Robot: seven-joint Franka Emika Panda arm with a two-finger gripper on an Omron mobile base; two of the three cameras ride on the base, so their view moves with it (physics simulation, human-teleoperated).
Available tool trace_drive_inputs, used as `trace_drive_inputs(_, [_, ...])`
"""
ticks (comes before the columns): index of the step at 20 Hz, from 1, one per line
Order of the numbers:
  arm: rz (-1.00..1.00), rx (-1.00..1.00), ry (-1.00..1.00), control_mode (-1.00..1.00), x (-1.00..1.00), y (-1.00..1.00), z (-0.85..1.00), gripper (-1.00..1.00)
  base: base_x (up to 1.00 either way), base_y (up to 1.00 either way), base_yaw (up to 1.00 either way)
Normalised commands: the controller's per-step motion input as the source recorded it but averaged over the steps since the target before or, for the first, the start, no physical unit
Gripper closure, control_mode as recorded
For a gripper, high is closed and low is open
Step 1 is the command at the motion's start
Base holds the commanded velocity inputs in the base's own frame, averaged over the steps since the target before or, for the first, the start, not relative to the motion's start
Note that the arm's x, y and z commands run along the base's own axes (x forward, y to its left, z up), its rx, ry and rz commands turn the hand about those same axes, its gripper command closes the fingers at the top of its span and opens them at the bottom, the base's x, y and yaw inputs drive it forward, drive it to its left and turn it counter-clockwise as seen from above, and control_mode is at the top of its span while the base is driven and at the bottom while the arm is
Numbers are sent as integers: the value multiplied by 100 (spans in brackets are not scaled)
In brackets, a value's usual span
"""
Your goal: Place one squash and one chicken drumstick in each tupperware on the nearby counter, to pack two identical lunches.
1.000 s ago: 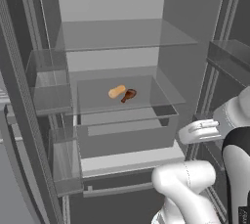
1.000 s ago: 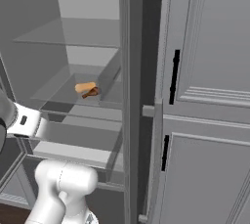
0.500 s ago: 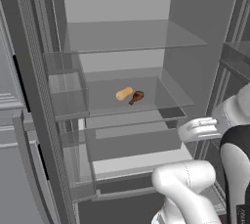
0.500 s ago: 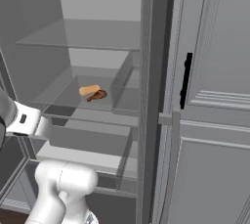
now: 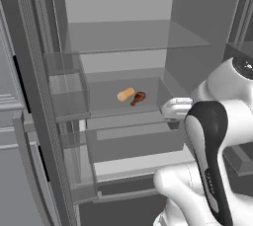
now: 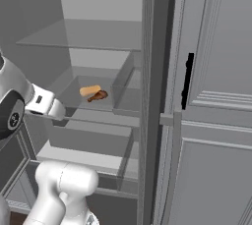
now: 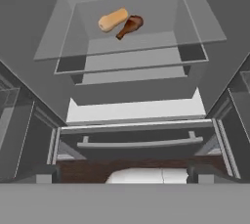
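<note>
A tan squash (image 5: 125, 94) and a brown chicken drumstick (image 5: 138, 97) lie side by side, touching, on a glass shelf inside an open fridge. The right base view shows the squash (image 6: 89, 90) left of the drumstick (image 6: 98, 96). In the hand view the squash (image 7: 113, 20) and drumstick (image 7: 129, 26) lie far ahead at the top. My gripper (image 7: 124, 176) is open with nothing between its fingers, and hangs in front of the shelf and lower drawers, well short of the food. The hand (image 5: 173, 108) sits right of the shelf's front edge. Tupperware and counter are out of view.
A clear drawer (image 5: 133, 141) sits under the food shelf, with another glass shelf (image 5: 128, 35) above. Door bins (image 5: 64, 87) stand on the left. A grey panelled cabinet with a black handle (image 6: 187, 81) flanks the fridge on the right. A lower drawer handle (image 7: 139, 144) lies below the hand.
The whole picture has not shifted and the fridge looks no nearer, so the base has stood still. The arm has moved up and further in toward the shelf; squash and drumstick stay in place on the shelf.
</note>
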Motion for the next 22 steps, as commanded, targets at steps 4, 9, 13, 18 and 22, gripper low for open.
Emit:
trace_drive_inputs(4, [-1,9,-1,-100,82,4,-34,-100,0,0,0])
trace_drive_inputs(9, [1,4,-5,-100,69,0,-51,-100,0,0,0])
trace_drive_inputs(13, [0,-5,-14,-100,41,0,-36,-100,0,0,0])
trace_drive_inputs(18, [-2,-3,-10,-100,57,0,1,-100,0,0,0])
trace_drive_inputs(22, [0,0,0,-100,76,0,17,-100,0,0,0])
